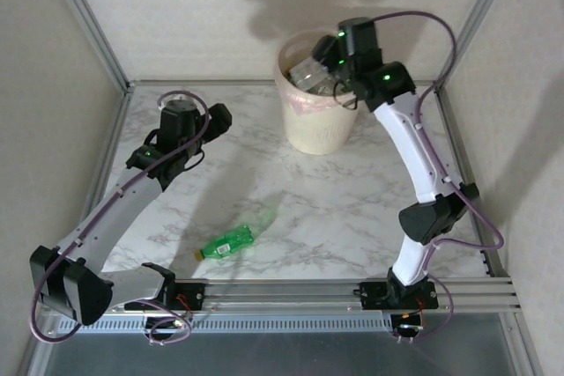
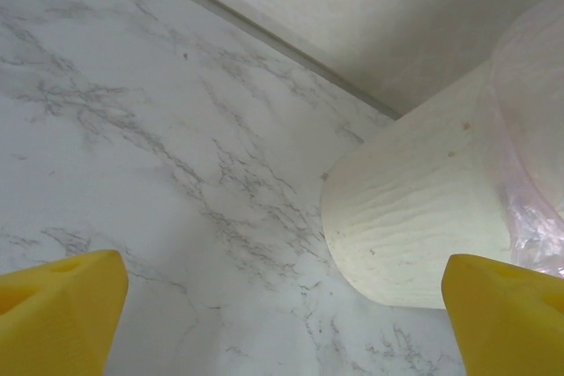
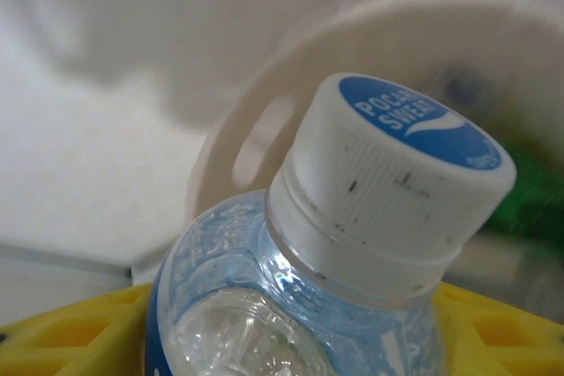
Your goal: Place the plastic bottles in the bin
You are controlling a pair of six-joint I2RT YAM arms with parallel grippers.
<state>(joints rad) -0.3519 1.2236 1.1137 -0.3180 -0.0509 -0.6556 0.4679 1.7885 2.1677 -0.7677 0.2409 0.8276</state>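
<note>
Release of the bottle is the step in hand. The right gripper [image 3: 286, 336] is pinching a clear bottle [image 3: 238, 244] just below its blue-and-white cap [image 3: 414, 138], with the yellow fingers [image 3: 62, 336] pressing on either side of the shoulder. In the top view this gripper is reaching over the mouth of the bin [image 1: 317, 129], and the bottle is hanging inside the rim line. A green blur is showing behind the cap in the wrist view. It is possibly a bottle already inside, but I cannot tell.

Judgement on doing it well:
- Whole bottle should be sitting within the rim before the jaws part, base included, not only the cap end.
- Jaws should be opening wide in one motion, so the bottle is not dragging on one pad and tipping outward.
- Drop should be low, since a light bottle may be bouncing off whatever lies below.
- Retreat should be going straight up, clear of the pinkish liner [image 2: 529, 173], so the bin is not getting nudged.

The left gripper [image 2: 282, 314] is standing spread and empty at the left rear of the table [image 1: 370, 191], apart from the bin.

A green bottle [image 1: 227, 243] is lying on its side near the front edge, between the arm bases. It is probably next.
</note>
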